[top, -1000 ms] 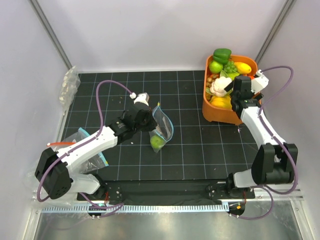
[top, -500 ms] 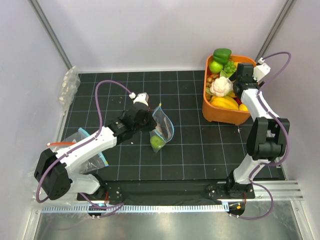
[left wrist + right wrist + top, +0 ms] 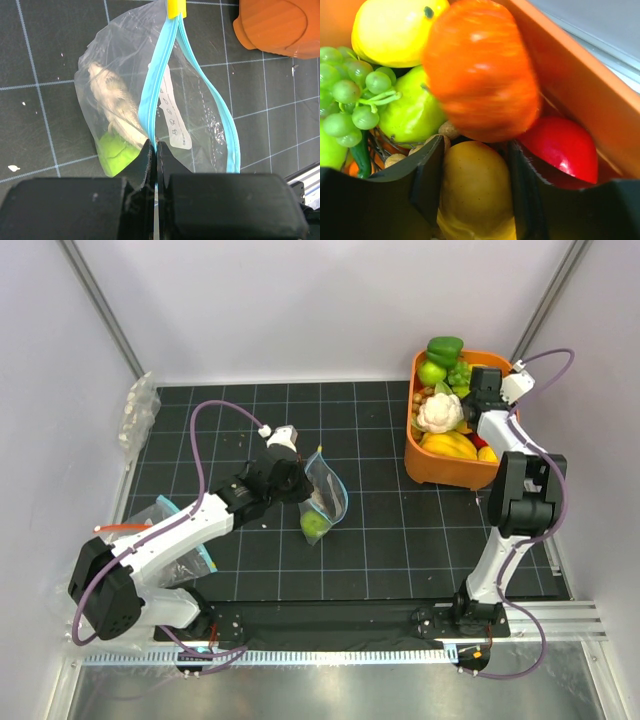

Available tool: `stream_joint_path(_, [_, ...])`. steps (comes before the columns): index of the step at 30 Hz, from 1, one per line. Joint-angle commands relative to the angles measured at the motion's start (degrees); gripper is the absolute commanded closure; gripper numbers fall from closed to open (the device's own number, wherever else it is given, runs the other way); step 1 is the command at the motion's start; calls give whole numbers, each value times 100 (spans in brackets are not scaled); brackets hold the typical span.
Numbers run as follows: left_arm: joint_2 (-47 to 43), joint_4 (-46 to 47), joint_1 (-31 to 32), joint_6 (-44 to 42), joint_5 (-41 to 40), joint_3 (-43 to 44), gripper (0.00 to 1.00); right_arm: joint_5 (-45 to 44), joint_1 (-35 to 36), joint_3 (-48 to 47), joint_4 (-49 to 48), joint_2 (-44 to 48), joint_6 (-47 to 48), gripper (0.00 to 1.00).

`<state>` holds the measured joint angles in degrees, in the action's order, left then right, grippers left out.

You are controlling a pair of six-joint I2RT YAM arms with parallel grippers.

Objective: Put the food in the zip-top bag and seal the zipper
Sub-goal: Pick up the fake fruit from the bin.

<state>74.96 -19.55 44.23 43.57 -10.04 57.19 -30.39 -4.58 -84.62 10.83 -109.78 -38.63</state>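
The clear zip-top bag [image 3: 325, 495] stands with its mouth spread open, a lime-green fruit [image 3: 117, 152] at its bottom. My left gripper [image 3: 155, 150] is shut on one side of the teal-blue zipper [image 3: 157, 90] and holds the bag up; a yellow slider [image 3: 176, 7] sits at the strip's far end. My right gripper [image 3: 476, 170] reaches down into the orange basket [image 3: 440, 468]. Its fingers [image 3: 425, 175] press both sides of an oval orange-yellow fruit [image 3: 476, 190].
The basket also holds a white cauliflower [image 3: 437, 412], a green pepper [image 3: 444, 347], grapes [image 3: 350, 95], a red fruit [image 3: 565, 147] and a blurred orange fruit [image 3: 480, 70]. Two other clear bags lie at the left [image 3: 137, 412] and under the left arm [image 3: 165, 515].
My right arm has reached further back into the basket and its jaws have closed in on the orange-yellow fruit. The left arm and the bag have stayed still.
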Motion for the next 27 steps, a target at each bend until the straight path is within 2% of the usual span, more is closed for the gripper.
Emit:
stream_joint_path(1, [-69, 118, -28, 37, -68, 108, 100, 332, -25, 208, -221, 296, -30, 60])
stream_joint_path(2, [-52, 109, -28, 37, -59, 108, 100, 341, -17, 444, -404, 438, -65, 66])
stream_joint_path(3, [-43, 109, -28, 37, -68, 108, 100, 341, -17, 559, -476, 587, -92, 66])
stream_joint_path(9, [-69, 109, -28, 37, -42, 126, 100, 227, -25, 1061, -529, 1774, -162, 68])
stream_joint_path(16, [-87, 109, -28, 29, -68, 108, 100, 657, -17, 1404, -362, 2759, -267, 68])
stream_joint_path(23, [-86, 101, -37, 2, -59, 135, 100, 1834, 80, 1896, -590, 3392, -58, 74])
stream_joint_path(25, [-87, 83, -28, 2, -68, 126, 100, 2307, 308, 2019, -608, 3541, 22, 80])
stream_joint_path(27, [-104, 83, -28, -7, -77, 135, 100, 2459, 640, 2055, -609, 3621, 250, 81])
